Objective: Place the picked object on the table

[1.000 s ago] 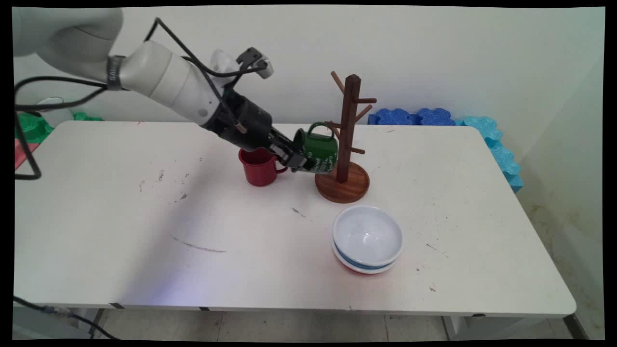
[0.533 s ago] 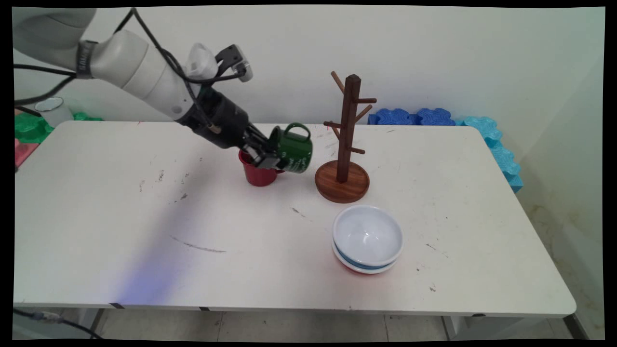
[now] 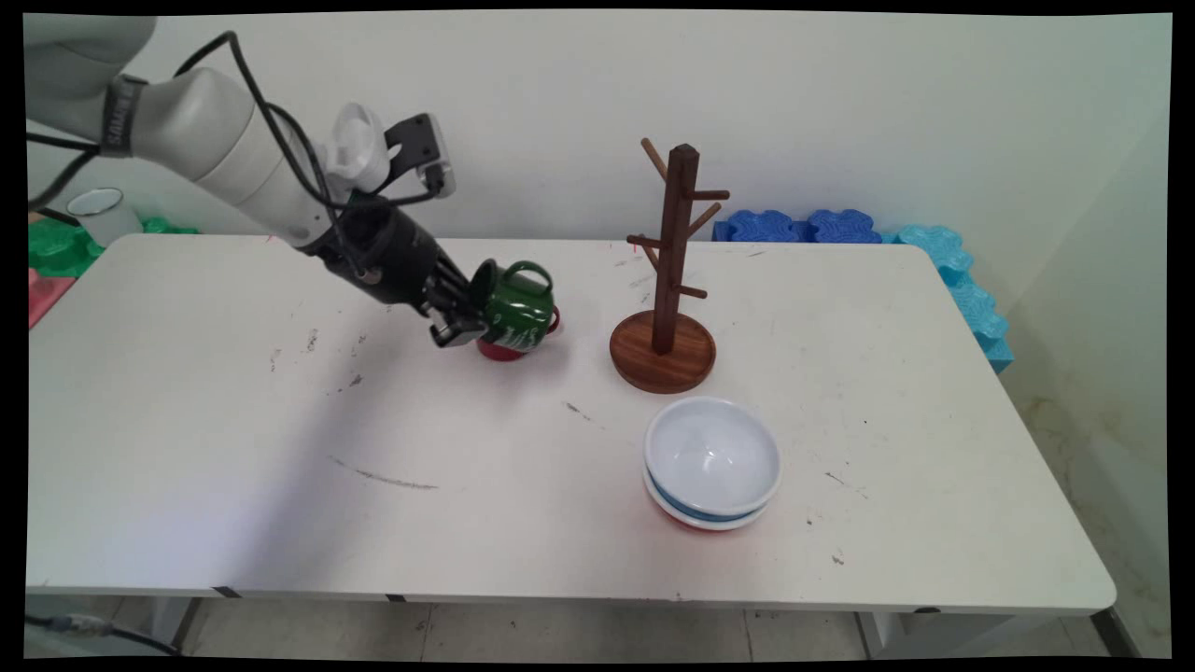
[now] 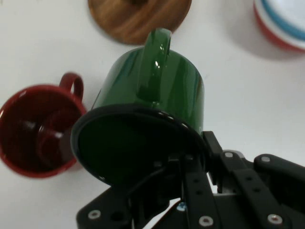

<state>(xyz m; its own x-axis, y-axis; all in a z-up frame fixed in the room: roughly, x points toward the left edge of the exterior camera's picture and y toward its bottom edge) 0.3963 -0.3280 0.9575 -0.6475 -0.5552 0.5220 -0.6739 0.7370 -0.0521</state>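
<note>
My gripper (image 3: pixel 457 322) (image 4: pixel 190 164) is shut on the rim of a green mug (image 3: pixel 512 306) (image 4: pixel 152 90), which hangs tilted on its side with its handle upward. Right behind and below it, a red mug (image 3: pixel 509 349) (image 4: pixel 35 131) stands upright on the white table (image 3: pixel 280 467), mostly hidden by the green one in the main view. The wooden mug tree (image 3: pixel 674 271), with its round base (image 4: pixel 138 16), stands to the right, well apart from the held mug.
A stack of bowls (image 3: pixel 711 462) (image 4: pixel 283 24), white on top, sits in front of the mug tree. Blue foam pieces (image 3: pixel 840 229) lie along the wall at back right. At the far left are green foam (image 3: pixel 61 247) and a white cup (image 3: pixel 103 213).
The arm has drawn back to the left, carrying the green mug away from the mug tree's pegs and lower, so that it now hangs in front of the red mug.
</note>
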